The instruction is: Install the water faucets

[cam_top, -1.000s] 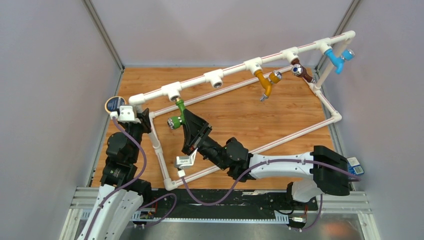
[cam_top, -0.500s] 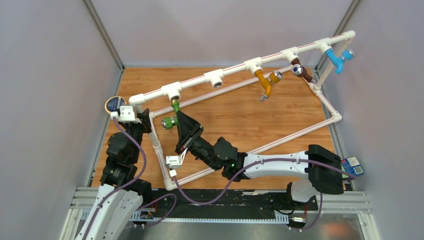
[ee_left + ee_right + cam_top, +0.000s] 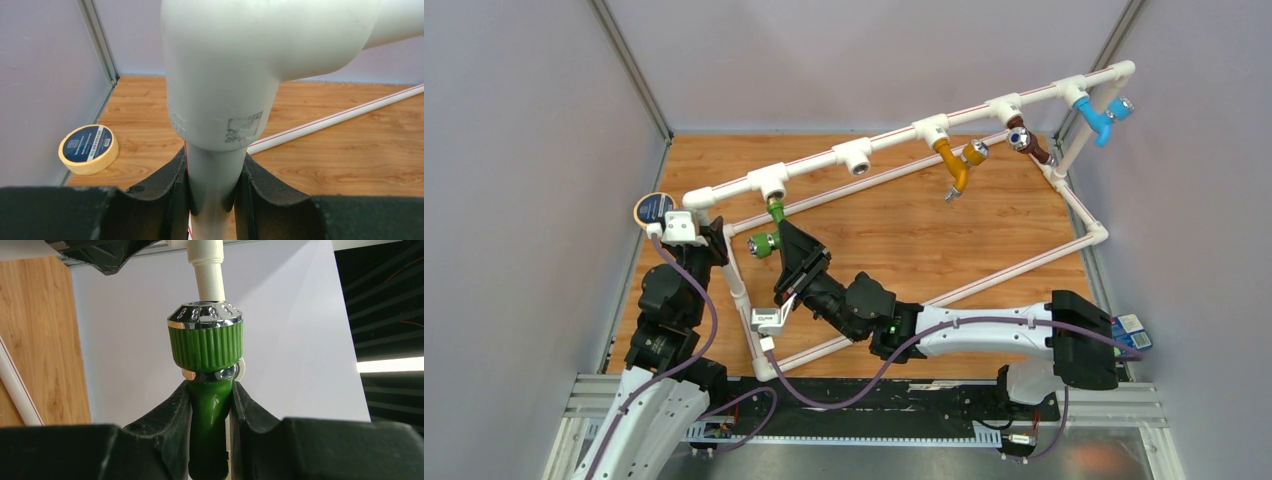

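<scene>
Top view: we see the right tool (image 3: 782, 236) clamped on the green faucet (image 3: 775, 215), which hangs off the counter (image 3: 904, 235), its upper end meeting the outlet of a white T-fitting (image 3: 769, 182) on the raised top rail of the pipe frame (image 3: 889, 137). The faucet's silvery knob points toward the left. Right wrist view: both fingers (image 3: 172, 417) press the green stem just below its ribbed collar, with a white stub directly above the chrome cap. Whether the thread is seated, we cannot tell.

3 more faucets hang from the same rail farther right: the orange faucet (image 3: 954, 165), the brown faucet (image 3: 1027, 143) and the blue faucet (image 3: 1094, 118).

Left wrist view: the left tool (image 3: 212, 175) is closed around an upright white pipe just beneath an elbow (image 3: 240, 65). A roll of tape (image 3: 88, 148) lies flat on the counter near the left wall.
</scene>
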`<state>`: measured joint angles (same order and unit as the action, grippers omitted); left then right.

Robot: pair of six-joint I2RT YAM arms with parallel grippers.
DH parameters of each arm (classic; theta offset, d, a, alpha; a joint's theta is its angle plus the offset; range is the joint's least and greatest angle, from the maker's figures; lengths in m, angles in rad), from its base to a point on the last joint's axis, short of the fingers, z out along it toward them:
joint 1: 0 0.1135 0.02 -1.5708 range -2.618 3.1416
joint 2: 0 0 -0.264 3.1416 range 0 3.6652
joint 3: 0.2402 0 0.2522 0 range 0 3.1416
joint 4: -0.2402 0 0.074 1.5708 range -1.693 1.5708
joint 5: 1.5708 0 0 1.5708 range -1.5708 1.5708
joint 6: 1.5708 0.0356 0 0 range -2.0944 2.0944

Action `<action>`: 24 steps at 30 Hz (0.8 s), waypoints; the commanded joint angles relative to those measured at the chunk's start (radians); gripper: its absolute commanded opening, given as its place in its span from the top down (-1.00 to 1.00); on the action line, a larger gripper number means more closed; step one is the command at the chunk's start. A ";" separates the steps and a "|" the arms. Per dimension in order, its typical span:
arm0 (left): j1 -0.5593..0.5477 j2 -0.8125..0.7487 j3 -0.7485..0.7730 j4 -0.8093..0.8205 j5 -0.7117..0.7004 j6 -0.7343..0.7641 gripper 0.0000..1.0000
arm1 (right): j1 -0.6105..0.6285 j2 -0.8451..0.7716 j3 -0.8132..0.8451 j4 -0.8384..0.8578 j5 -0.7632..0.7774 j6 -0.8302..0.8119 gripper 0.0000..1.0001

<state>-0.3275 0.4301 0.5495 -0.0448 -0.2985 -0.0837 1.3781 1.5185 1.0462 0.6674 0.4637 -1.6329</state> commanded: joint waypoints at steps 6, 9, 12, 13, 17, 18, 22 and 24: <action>-0.022 0.035 0.013 -0.076 0.024 -0.048 1.00 | -0.025 -0.075 0.051 -0.069 0.078 0.028 1.00; -0.024 0.039 0.015 -0.076 0.016 -0.045 1.00 | -0.027 -0.075 0.061 -0.075 0.070 0.028 1.00; -0.022 0.041 0.015 -0.076 0.025 -0.044 1.00 | -0.031 -0.070 0.064 -0.078 0.055 0.031 1.00; -0.024 0.042 0.013 -0.076 0.030 -0.044 1.00 | -0.033 -0.066 0.066 -0.077 0.046 0.033 1.00; -0.024 0.045 0.015 -0.076 0.038 -0.044 1.00 | -0.036 -0.049 0.086 -0.078 0.033 0.031 1.00; -0.027 0.045 0.015 -0.076 0.035 -0.042 1.00 | -0.037 -0.047 0.090 -0.078 0.024 0.028 1.00; -0.028 0.045 0.015 -0.075 0.032 -0.041 1.00 | -0.037 -0.034 0.113 -0.086 0.000 0.021 1.00; -0.028 0.047 0.012 -0.075 0.030 -0.041 1.00 | -0.039 -0.029 0.117 -0.089 -0.016 0.019 1.00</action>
<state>-0.3355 0.4500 0.5571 -0.0406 -0.3141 -0.0837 1.3647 1.4818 1.0927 0.5335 0.4591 -1.6138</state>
